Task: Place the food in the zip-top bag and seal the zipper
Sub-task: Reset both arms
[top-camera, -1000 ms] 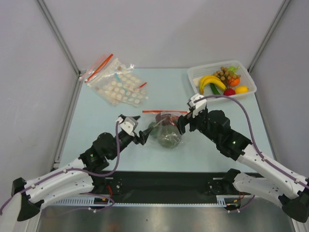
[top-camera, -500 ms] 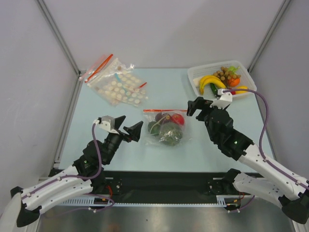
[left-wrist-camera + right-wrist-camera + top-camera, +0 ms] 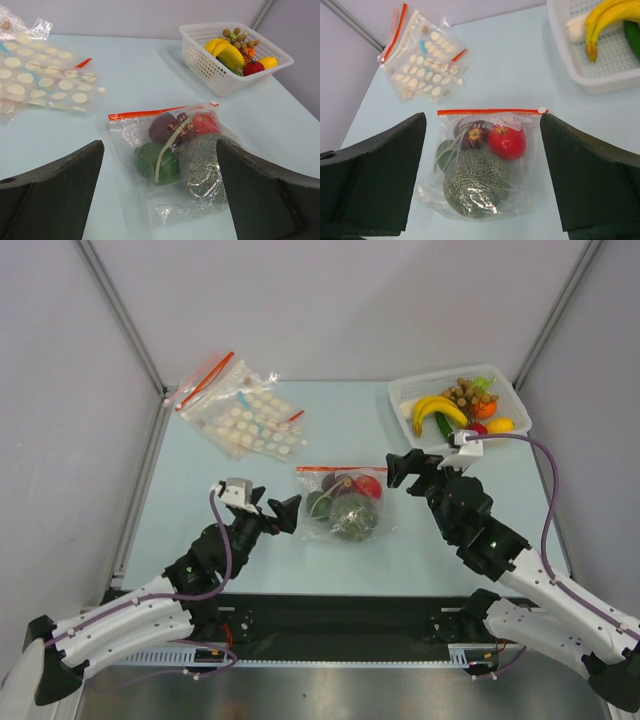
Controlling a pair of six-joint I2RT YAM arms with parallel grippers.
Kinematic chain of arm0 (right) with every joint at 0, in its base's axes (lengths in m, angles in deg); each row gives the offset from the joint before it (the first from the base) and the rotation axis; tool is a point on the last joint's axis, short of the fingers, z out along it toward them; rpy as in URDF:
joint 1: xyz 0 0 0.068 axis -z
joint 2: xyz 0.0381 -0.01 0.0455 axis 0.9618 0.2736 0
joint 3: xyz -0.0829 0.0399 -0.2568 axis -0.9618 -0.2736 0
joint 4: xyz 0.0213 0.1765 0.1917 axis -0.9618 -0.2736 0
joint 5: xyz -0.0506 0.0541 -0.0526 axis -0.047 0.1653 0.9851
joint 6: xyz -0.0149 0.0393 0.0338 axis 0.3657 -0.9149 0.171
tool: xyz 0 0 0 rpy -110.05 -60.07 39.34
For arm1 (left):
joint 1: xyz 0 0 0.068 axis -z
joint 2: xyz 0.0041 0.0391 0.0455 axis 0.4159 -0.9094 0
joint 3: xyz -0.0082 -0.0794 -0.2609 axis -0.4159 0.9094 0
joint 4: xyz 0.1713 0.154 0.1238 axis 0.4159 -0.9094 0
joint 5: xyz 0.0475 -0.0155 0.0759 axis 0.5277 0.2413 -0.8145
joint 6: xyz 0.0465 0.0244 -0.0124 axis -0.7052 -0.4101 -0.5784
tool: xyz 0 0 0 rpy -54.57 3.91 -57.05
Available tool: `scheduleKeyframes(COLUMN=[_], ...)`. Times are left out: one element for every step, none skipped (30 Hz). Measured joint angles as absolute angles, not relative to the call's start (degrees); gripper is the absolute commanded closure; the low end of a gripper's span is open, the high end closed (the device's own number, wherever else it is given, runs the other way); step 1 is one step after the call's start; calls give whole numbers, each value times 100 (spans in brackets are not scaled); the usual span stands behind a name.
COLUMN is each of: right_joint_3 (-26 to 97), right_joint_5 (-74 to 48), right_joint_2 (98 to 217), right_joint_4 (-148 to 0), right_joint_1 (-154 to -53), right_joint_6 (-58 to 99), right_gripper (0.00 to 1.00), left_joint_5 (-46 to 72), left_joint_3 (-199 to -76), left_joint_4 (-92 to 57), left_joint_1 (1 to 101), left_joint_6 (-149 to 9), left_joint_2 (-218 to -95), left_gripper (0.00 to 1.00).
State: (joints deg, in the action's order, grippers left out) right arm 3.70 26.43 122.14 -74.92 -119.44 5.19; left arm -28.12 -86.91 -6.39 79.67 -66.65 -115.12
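The zip-top bag (image 3: 342, 504) lies flat on the table's middle with its zipper (image 3: 340, 469) along the far edge; the red strip looks straight and flat (image 3: 490, 111). Inside is the food: a netted grey-green ball (image 3: 475, 182), a shiny red fruit (image 3: 506, 141), a dark red piece (image 3: 474, 135) and a dark green ball (image 3: 445, 152). My left gripper (image 3: 272, 508) hovers open just left of the bag, touching nothing. Right of the bag's top corner, my right gripper (image 3: 415, 468) is open too, its jaws wide and empty.
A white basket (image 3: 410, 400) at the back right holds bananas, a grape bunch and other toy produce. Clear bags with pale discs (image 3: 245, 415) lie at the back left. Metal frame posts rise at both rear corners.
Both grippers have drawn back from the bag, which now rests alone on the table. The left gripper's jaws have spread wide; the right gripper has lifted up and right.
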Motion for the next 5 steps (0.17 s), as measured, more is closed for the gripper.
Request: scheduleKeyframes(right_joint_3=[306, 249, 199, 179, 166], right_joint_5=[2638, 2634, 2623, 2623, 2621], right_joint_2=[12214, 12214, 12216, 12221, 12236], right_joint_4=[-7426, -7369, -7324, -7310, -7278], right_joint_1=[-11942, -11942, -11942, -11942, -11942], right_joint_6=[521, 524, 539, 543, 554], right_gripper=[0, 0, 0, 0, 0], left_joint_5=[-2812, -2808, -2805, -2799, -2781], left_joint_3=[-8691, -8691, -8691, -8691, -8691], left_joint_4=[-637, -628, -621, -619, -619], left_joint_1=[7967, 7967, 7967, 7967, 7967], left_joint_6=[-6652, -6650, -6652, -6652, -6652], left_joint_2=[-11512, -11517, -11532, -11536, -11576], left_gripper=[0, 0, 0, 0, 0])
